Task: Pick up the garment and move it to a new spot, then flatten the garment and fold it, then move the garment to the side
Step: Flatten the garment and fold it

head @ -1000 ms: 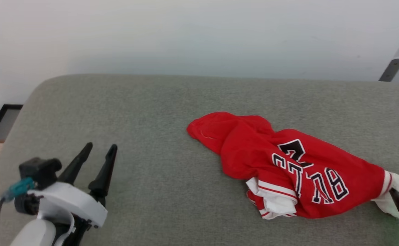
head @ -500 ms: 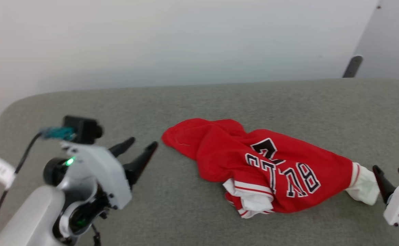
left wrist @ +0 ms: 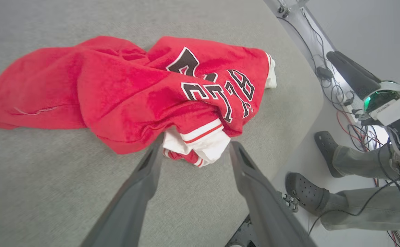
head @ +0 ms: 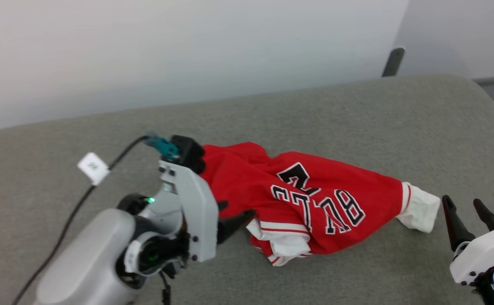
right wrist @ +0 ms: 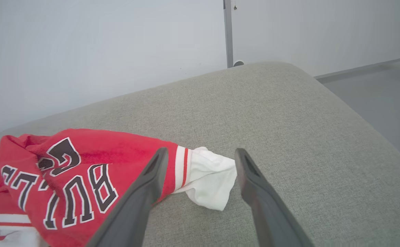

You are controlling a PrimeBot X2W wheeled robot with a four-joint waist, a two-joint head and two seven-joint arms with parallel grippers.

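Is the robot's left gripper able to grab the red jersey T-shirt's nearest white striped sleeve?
Probably yes: the open left gripper points at the white striped sleeve with nothing in between.

Bright, even light; wide-angle edge distortion
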